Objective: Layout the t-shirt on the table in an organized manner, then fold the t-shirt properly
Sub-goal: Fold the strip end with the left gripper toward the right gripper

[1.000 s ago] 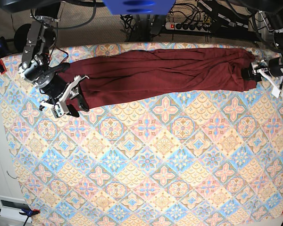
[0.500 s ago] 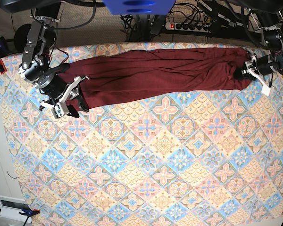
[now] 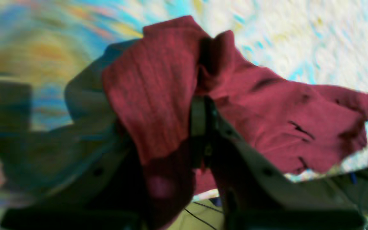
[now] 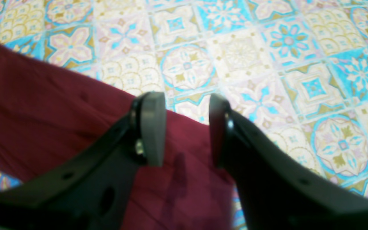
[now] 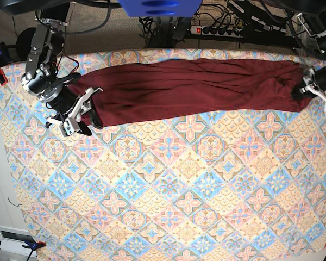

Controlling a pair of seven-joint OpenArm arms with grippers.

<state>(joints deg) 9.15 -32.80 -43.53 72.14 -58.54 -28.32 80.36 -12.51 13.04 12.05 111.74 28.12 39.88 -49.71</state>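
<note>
A wide tabletop [image 5: 168,179] covered in cloth patterned with pastel blue, pink and cream diamond tiles fills the base view, with cables and a power strip [image 5: 217,30] along the floor behind its far edge. The plain dark maroon-red t-shirt [image 5: 190,87] of thin soft fabric lies as a long band across the far part of the tabletop, running almost from one side to the other.

Compared with a moment ago, the band is longer and flatter. The left gripper [image 5: 306,87], on the base view's right, has moved outward toward that edge of the tabletop, carrying its end of the shirt with it. The bunched folds that sat near that end have pulled out into straighter creases. In the left wrist view, which is blurred by motion, red fabric [image 3: 235,105] drapes over and between the fingers, so this gripper is clamped on the shirt.

The right gripper [image 5: 79,117], on the base view's left, has hardly shifted. In the right wrist view its jaws stand narrowly apart with nothing between them, poised over the shirt's edge [image 4: 75,127] where it meets the patterned cloth.

This looks like the laying-out stage. The stretch has taken slack out lengthwise, but the shirt is still gathered into a narrow strip, so it probably needs spreading across its width before any folding.
</note>
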